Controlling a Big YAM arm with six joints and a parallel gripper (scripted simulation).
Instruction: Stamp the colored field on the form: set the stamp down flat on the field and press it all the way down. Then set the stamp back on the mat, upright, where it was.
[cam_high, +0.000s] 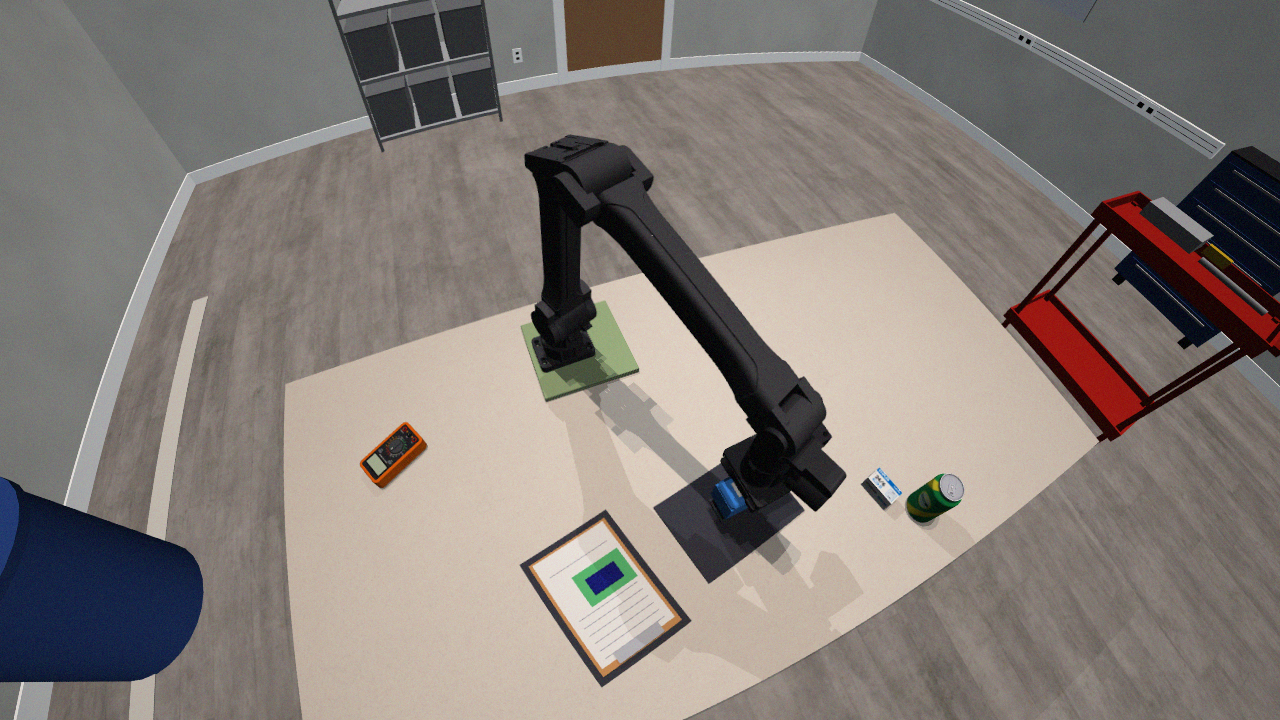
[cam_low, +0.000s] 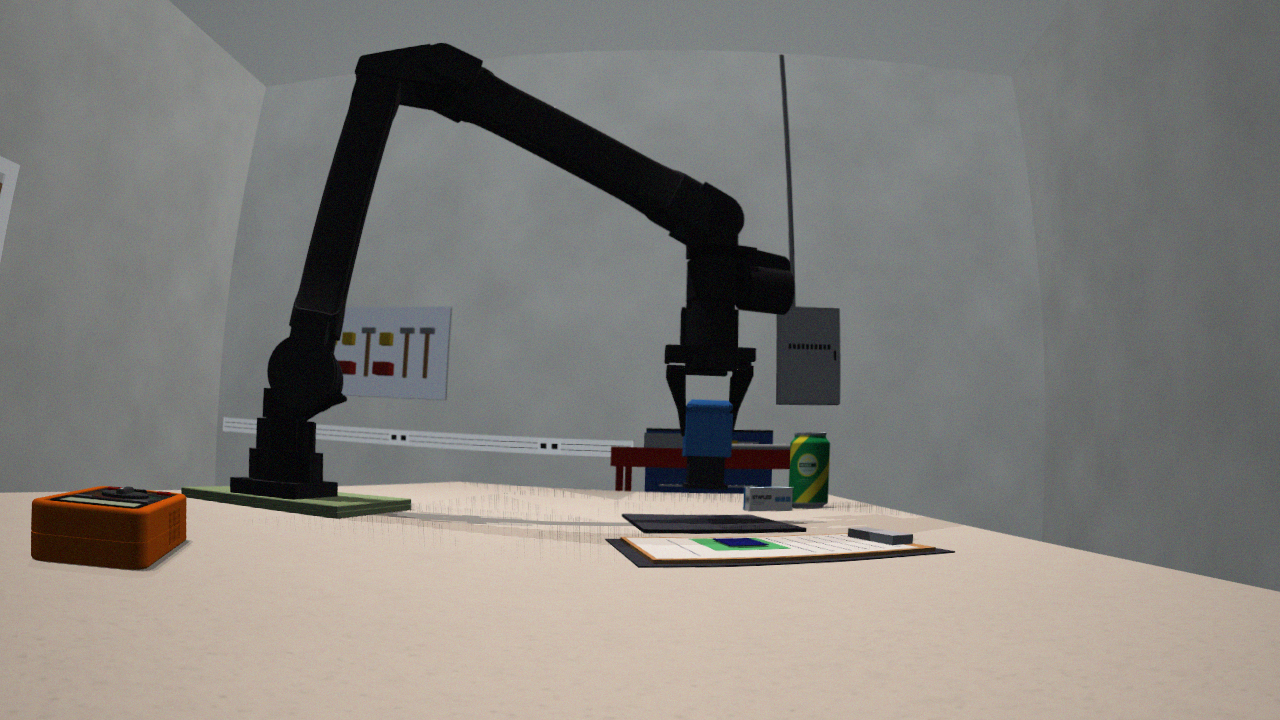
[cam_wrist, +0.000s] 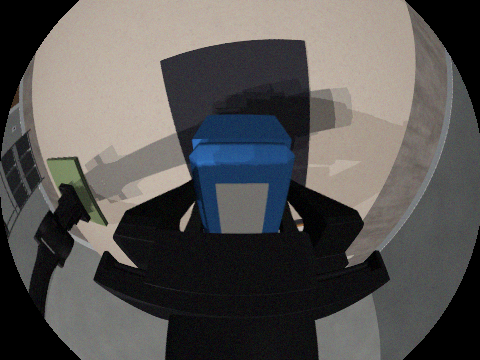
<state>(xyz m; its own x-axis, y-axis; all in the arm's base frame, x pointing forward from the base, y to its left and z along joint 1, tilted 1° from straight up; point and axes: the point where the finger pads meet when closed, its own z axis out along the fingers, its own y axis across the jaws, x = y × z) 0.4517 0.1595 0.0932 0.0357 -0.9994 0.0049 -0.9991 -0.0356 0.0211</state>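
Observation:
My gripper (cam_high: 729, 498) (cam_low: 708, 413) (cam_wrist: 241, 179) is shut on the blue stamp (cam_high: 725, 497) (cam_low: 707, 429) (cam_wrist: 240, 167) and holds it upright a little above the dark mat (cam_high: 707, 546) (cam_low: 716, 522) (cam_wrist: 194, 87). The stamp's dark base (cam_low: 707, 471) hangs clear of the mat. The form on its clipboard (cam_high: 617, 617) (cam_low: 859, 544) lies to the left of the mat. Its green field (cam_high: 586, 582) (cam_low: 707, 543) carries a dark blue stamped rectangle (cam_high: 611, 574) (cam_low: 741, 542).
An orange multimeter (cam_high: 392, 453) (cam_low: 107, 523) lies at the left. A small box (cam_high: 881, 488) (cam_low: 767, 497) and a green can (cam_high: 933, 497) (cam_low: 808, 468) stand right of the mat. A red cart (cam_high: 1136, 304) stands beyond the table. The arm's base sits on a green plate (cam_high: 617, 353) (cam_low: 358, 505).

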